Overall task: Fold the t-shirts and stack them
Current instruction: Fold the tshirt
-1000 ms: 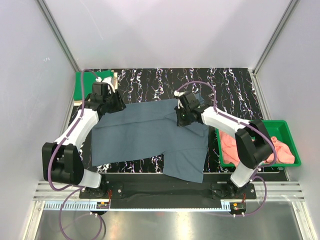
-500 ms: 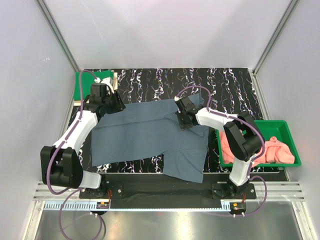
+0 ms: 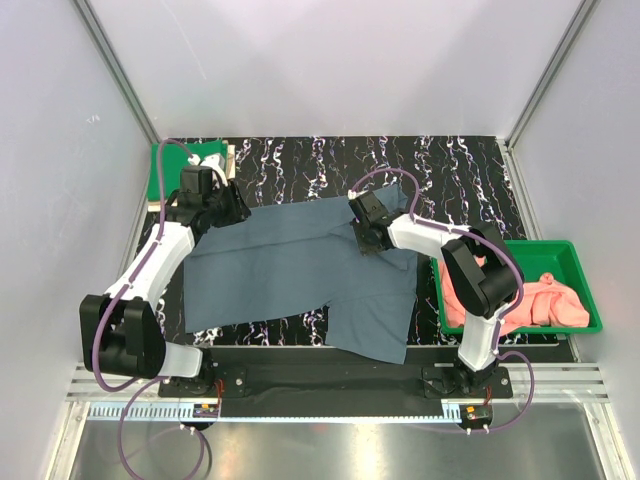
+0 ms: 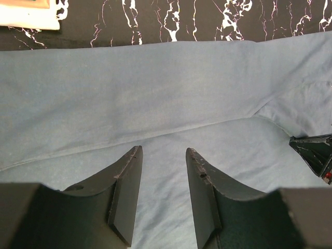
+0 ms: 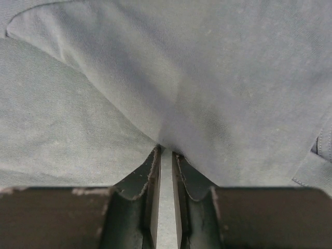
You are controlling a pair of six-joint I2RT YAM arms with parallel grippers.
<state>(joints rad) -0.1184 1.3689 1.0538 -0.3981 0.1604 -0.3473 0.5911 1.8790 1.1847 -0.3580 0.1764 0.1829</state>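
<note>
At t-shirt's fold, right gripper's fingertips show, slightly apart.

No readable text, label, brand or number shows in any view.

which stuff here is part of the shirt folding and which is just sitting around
For the job:
- blue shirt, spread on the table
- pink shirts in the green bin
- left hand, open over the blue shirt
- right hand, nearly shut at its cloth

Lying about:
- green thing and cream thing in the far left corner, too unclear to name
</note>
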